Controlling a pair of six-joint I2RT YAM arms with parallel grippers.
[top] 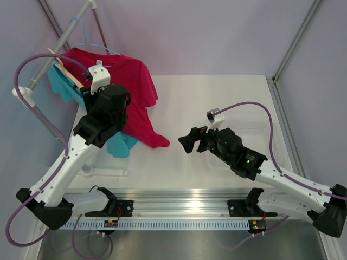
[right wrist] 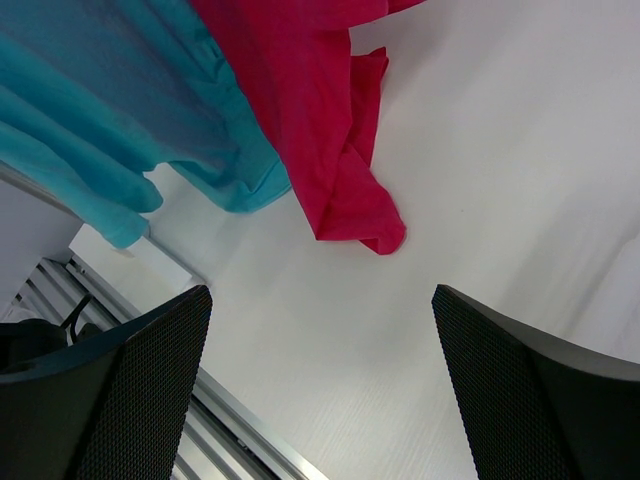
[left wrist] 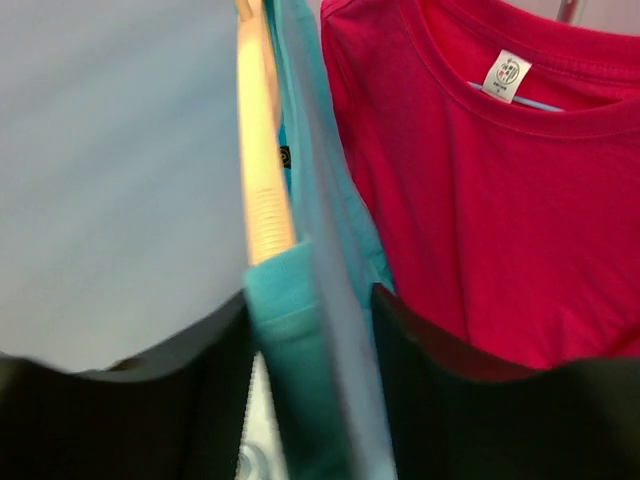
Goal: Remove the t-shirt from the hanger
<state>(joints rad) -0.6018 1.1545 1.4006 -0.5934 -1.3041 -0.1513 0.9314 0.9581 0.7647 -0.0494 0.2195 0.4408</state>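
left gripper [top: 81, 89]: it's sitting up at the far-left corner by the clothes rail [top: 62, 40], poking into the hanging clothes
left jaws: in the left wrist view the two dark fingers [left wrist: 190, 400] are standing apart with a fold of teal fabric running between them. Honestly can't tell if they're actually squeezing it or just sitting around it
teal t-shirt [top: 59, 81]: this is the one the left gripper is at. It's hanging on the wooden hanger [top: 65, 67] at the far left, with its lower end drooping down to the table [top: 217, 92] just near of the left arm's wrist
wooden hanger up close: in the wrist view the pale wood bar [left wrist: 262, 180] is running down into the teal cloth [left wrist: 345, 230] right above the left finger, so the shirt isn't off yet
red t-shirt [top: 130, 81]: it's hanging right beside the teal one, on its right, on a light blue wire hanger [top: 89, 46]. Its hem is trailing onto the table towards the middle, and the neck label [left wrist: 507, 75] is showing in the wrist view
right gripper [top: 186, 142]: it's hovering over bare table around the middle, well apart from the rail, pointing left at the red hem
right jaws: wide apart with nothing between them, and the right wrist view is only showing the tabletop [right wrist: 500, 150], the crumpled red hem [right wrist: 340, 170] and the teal cloth [right wrist: 120, 110] past the fingers [right wrist: 150, 380]
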